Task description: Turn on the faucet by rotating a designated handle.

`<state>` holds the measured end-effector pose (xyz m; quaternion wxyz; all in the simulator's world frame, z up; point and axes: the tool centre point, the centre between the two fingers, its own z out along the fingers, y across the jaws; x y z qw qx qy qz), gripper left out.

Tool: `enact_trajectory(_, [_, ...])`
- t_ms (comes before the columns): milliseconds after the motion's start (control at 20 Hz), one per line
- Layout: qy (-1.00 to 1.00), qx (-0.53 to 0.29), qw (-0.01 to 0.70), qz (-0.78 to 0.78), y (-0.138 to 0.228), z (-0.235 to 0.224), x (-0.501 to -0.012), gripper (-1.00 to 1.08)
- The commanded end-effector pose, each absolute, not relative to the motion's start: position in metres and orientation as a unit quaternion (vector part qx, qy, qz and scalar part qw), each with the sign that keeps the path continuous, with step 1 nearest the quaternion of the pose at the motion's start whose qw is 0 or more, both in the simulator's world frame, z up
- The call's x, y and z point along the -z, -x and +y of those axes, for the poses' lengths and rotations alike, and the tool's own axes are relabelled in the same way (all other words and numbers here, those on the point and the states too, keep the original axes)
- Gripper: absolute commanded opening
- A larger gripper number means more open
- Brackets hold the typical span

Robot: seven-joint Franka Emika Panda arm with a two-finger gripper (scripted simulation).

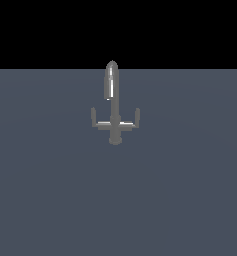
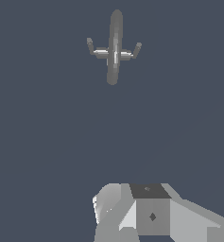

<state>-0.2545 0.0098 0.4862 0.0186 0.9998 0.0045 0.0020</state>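
Note:
The faucet [image 1: 113,107] stands on the grey floor, with a tall shiny arched spout, a round base and a crossbar. The handle [image 1: 137,116] is the short upright peg at the end of the crossbar's arm on the exterior view's right. A matching peg [image 1: 93,116] ends the other arm. The wrist view shows the faucet [image 2: 114,49] from above and well ahead of me; I cannot tell which of its two pegs is the handle there. Only grey blocks of my gripper [image 2: 146,212] show at the picture's edge, far from the faucet. Whether it is open or shut does not show.
The flat grey floor [image 1: 50,190] spreads all round the faucet, with a black background behind it. The arm is out of the exterior view.

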Motion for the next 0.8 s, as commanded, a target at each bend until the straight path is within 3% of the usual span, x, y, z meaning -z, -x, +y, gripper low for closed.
enact_trajectory(0, [-1.0, -0.002, 0.019, 0.004, 0.254, 0.01, -0.486, -1.0])
enact_trajectory(750, [-0.999, 0.021, -0.042, -0.023, 0.217, -0.007, -0.474, -1.0])
